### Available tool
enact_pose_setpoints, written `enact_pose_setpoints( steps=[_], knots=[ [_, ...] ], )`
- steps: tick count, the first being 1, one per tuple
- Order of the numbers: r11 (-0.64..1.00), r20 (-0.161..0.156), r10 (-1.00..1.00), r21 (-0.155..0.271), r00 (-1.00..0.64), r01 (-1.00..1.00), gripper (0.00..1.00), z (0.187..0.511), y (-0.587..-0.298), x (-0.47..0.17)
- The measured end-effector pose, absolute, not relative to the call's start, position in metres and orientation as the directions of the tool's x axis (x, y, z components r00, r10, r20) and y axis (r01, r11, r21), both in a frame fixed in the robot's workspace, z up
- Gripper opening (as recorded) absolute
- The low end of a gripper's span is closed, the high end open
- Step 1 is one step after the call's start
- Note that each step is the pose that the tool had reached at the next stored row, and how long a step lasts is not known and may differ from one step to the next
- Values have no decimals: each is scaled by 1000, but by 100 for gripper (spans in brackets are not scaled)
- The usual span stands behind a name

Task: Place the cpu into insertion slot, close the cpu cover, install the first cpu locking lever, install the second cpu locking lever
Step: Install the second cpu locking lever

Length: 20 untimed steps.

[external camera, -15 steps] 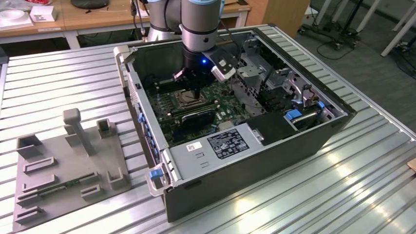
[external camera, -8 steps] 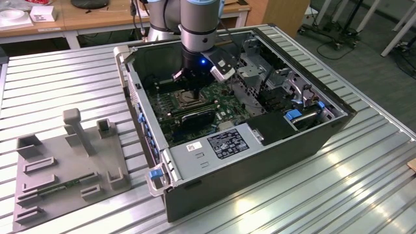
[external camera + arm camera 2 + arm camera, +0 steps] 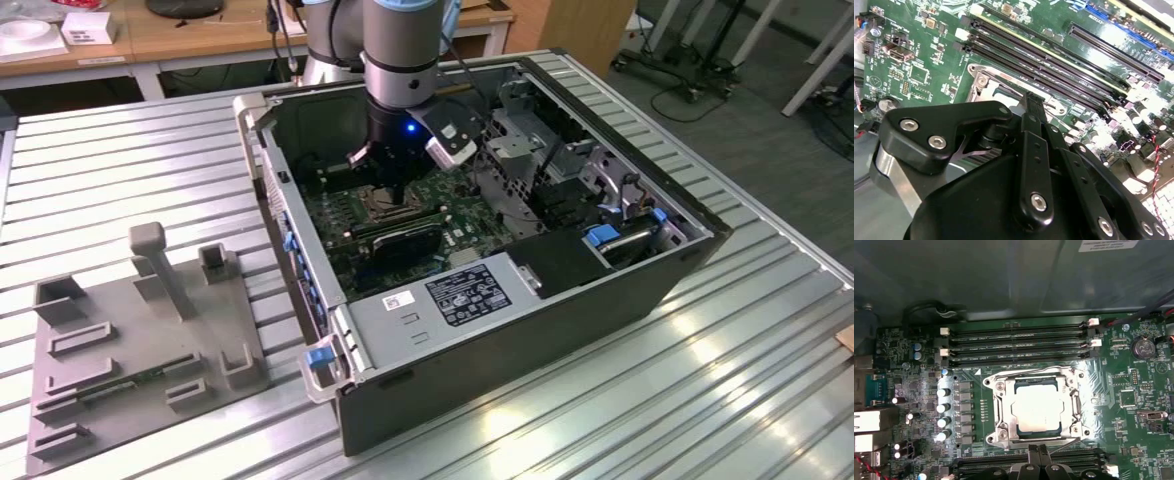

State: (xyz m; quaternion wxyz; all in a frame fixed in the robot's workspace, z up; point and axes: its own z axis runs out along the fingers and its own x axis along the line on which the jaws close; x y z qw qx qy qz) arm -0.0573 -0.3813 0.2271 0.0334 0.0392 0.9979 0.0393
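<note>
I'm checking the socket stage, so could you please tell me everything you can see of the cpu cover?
The cpu cover is a thin, silvery metal frame with a square window. In the first wrist view it lies flat over the insertion slot on the green motherboard, and the cpu shows grey through the window. Memory slots run along two sides. The gripper hangs by its near edge; contact cannot be judged.

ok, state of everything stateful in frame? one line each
cpu: seated in the insertion slot, grey face up.
cpu cover: closed down flat, framing the cpu.
insertion slot: occupied.
gripper: low over the motherboard at the socket's edge, fingers together, holding nothing visible.
computer case: lying on its side, side panel off, interior open.
</note>
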Motion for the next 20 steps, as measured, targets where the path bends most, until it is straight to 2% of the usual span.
enact_pose_setpoints(
  steps=[20],
  knots=[
    [994, -64, 81, 80, -995, 76, 10, 226, -385, -60]
  ],
)
